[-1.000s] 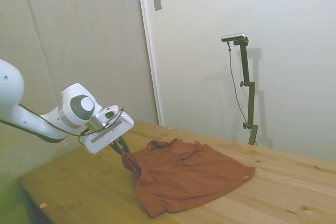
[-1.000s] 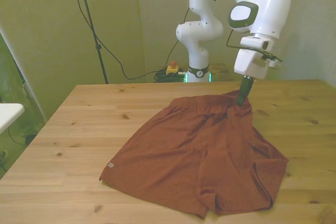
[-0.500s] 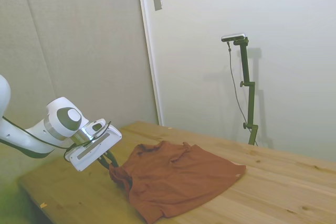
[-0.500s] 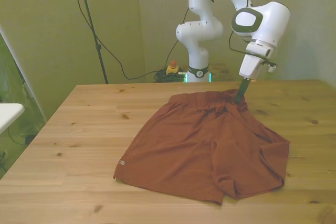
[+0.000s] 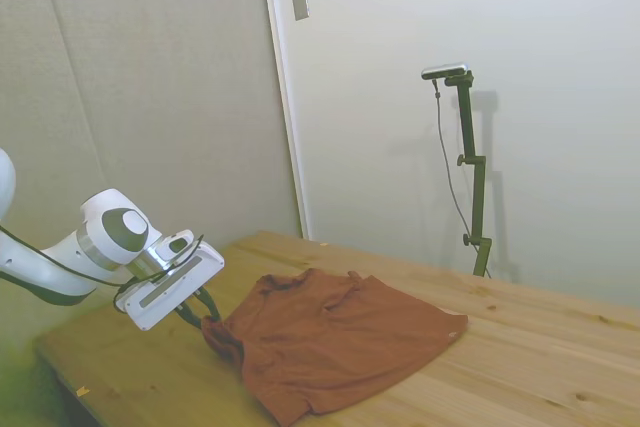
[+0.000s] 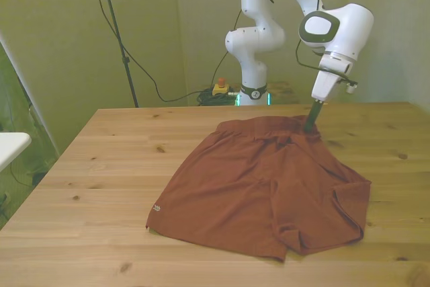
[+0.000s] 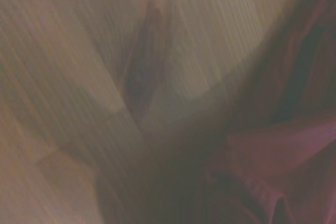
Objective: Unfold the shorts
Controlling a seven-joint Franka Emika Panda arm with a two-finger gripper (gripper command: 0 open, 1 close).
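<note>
Robotics lab, white arm [image 6: 265, 31] bolted behind a wooden table [image 6: 101, 166], cables trailing past bare walls

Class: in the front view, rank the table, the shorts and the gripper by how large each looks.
1. Table
2. Shorts
3. Gripper, though it is farther from the camera.

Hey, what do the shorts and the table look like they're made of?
The shorts look like a thin, soft woven or knit fabric, rust-red and matte: they wrinkle, drape flat, and bunch where the pincer holds the waistband. The exact fibre can't be told. The table looks like light, pine-like wood boards with a dull sheen: visible grain lines, dark knots and plank seams.
</note>
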